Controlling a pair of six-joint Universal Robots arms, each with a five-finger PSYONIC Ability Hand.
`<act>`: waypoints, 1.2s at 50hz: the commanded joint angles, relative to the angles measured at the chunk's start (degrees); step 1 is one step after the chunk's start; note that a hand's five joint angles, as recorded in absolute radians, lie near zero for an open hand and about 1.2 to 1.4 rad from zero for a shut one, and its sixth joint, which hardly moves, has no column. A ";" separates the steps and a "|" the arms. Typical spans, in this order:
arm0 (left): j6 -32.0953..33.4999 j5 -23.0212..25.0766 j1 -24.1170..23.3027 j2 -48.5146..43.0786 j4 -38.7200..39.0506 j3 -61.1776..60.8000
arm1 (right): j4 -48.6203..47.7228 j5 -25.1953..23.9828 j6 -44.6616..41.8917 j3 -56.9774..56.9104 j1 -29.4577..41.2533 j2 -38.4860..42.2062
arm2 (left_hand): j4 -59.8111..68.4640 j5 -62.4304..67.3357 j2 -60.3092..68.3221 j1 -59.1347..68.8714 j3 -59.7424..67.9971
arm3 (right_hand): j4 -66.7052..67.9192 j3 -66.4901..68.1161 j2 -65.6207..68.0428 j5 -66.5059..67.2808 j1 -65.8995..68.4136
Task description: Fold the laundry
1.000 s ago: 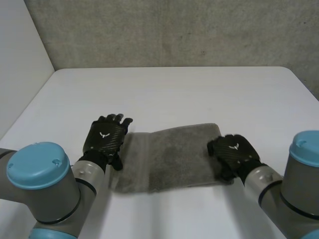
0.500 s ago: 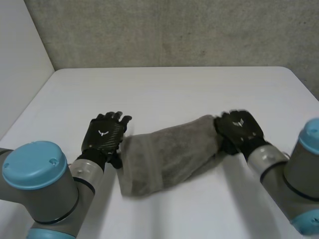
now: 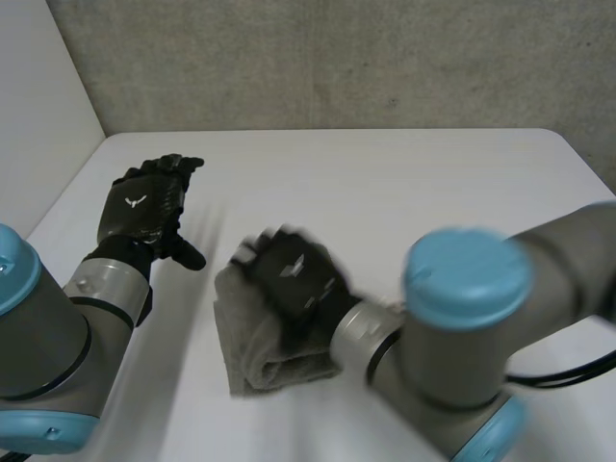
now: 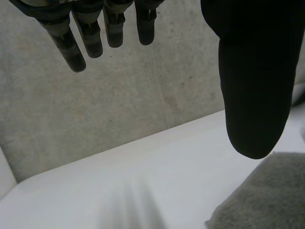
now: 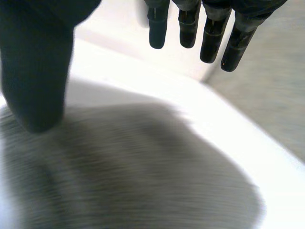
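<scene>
In the head view the grey towel [image 3: 252, 351] lies in a folded heap on the white surface [image 3: 404, 173]. The right robot hand [image 3: 294, 279] is over its top and the left robot hand [image 3: 144, 207] is held high, well apart. Left wrist view: fingers [image 4: 71, 52] straight, grasping nothing, with a towel corner near. Right wrist view: fingers [image 5: 209, 43] loose above the cloth, pinching nothing. A sweeping press could skew the uneven layers. Nothing obstructs, and a concrete wall [image 3: 337, 58] stands behind.

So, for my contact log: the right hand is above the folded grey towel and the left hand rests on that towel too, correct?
Not quite: the left hand hangs open beside the towel, apart from it, as the head view shows. The right hand is above the folded grey towel.
</scene>
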 commanded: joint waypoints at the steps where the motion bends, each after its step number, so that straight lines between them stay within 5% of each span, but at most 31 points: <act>1: -3.22 0.41 -5.69 -1.27 -5.81 4.77 | 1.09 2.72 17.60 -0.40 -8.73 -5.66 | 0.89 -1.28 1.08 0.29 1.02 | -3.43 -2.28 -3.26 -3.67 -2.20; 8: -10.17 -0.56 -10.10 -8.99 -15.39 9.62 | 7.50 1.84 21.15 -2.24 -11.64 -0.68 | 0.72 -1.44 0.91 0.13 0.85 | -3.43 -2.28 -3.26 -3.67 -2.20; 23: -4.91 -6.01 -10.37 -16.84 -18.57 10.06 | 9.09 -1.85 11.48 -5.32 -10.76 9.81 | 0.34 -1.83 0.53 -0.26 0.47 | -3.43 -2.28 -3.26 -3.67 -2.20; 29: -1.56 -5.83 -12.21 -11.31 -19.10 13.04 | 9.00 -1.24 11.21 -6.12 -10.85 3.65 | 0.34 -1.83 0.53 -0.26 0.47 | -3.43 -2.28 -3.26 -3.67 -2.20; 33: -0.86 -5.75 -12.04 -8.57 -20.94 16.74 | 9.00 4.01 11.21 -7.60 -12.34 -4.31 | 0.38 -1.78 0.57 -0.21 0.52 | -3.43 -2.28 -3.26 -3.67 -2.20; 42: -1.38 -5.75 -7.22 -1.28 -41.04 37.71 | 12.59 16.25 10.86 -10.77 -20.42 -18.92 | 0.34 -1.83 0.53 -0.26 0.47 | -3.43 -2.28 -3.26 -3.67 -2.20; 48: -2.00 -5.04 -2.12 1.44 -51.16 41.53 | 20.85 17.13 10.95 -14.02 -23.06 -20.25 | 0.34 -1.83 0.53 -0.26 0.47 | -3.43 -2.28 -3.26 -3.67 -2.20; 60: -2.96 -1.70 -0.62 2.86 -49.42 40.47 | 21.75 18.02 10.77 -12.71 -22.81 -20.52 | 0.34 -1.83 0.53 -0.26 0.47 | -3.43 -2.28 -3.26 -3.67 -2.20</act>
